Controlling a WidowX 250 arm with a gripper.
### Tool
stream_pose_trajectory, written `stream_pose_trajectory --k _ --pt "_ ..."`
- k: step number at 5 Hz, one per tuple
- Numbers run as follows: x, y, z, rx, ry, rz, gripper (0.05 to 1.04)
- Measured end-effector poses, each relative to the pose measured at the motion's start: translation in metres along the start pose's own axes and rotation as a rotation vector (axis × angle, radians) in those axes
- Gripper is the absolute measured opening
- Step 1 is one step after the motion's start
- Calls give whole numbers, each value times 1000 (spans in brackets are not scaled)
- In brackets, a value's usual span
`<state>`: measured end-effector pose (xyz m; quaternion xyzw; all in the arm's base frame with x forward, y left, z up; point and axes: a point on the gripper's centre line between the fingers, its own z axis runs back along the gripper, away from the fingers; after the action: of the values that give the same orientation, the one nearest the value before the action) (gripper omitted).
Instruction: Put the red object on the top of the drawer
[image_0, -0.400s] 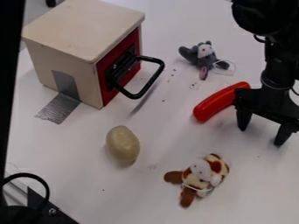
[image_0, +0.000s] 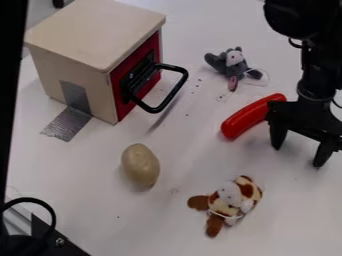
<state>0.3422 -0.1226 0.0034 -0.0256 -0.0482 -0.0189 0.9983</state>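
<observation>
One red object (image_0: 244, 119): lay curved and slanting on the counter (image_0: 160, 220), one end just beside the end effector (image_0: 299, 153) in the view; well apart from the drawer (image_0: 97, 35).
End effector: hung toward the right edge, pointing down, fingers spread wide, empty.
Drawer: stood upper left, pale on top, red in front; bore a black handle (image_0: 174, 92).
Silver tape (image_0: 69, 122): ran down the drawer's side onto the counter.
Grey plush toy (image_0: 233, 61): lay above the red object.
Pale oval object (image_0: 140, 165): rested below the drawer.
Brown-and-white plush toy (image_0: 230, 197): lay toward the lower edge.
</observation>
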Motion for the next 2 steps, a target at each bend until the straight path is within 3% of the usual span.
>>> stream_pose_trajectory --k 1,2 --pt "12 16 33 -17 -57 -19 998" --pt "12 32 53 -20 -62 -58 998"
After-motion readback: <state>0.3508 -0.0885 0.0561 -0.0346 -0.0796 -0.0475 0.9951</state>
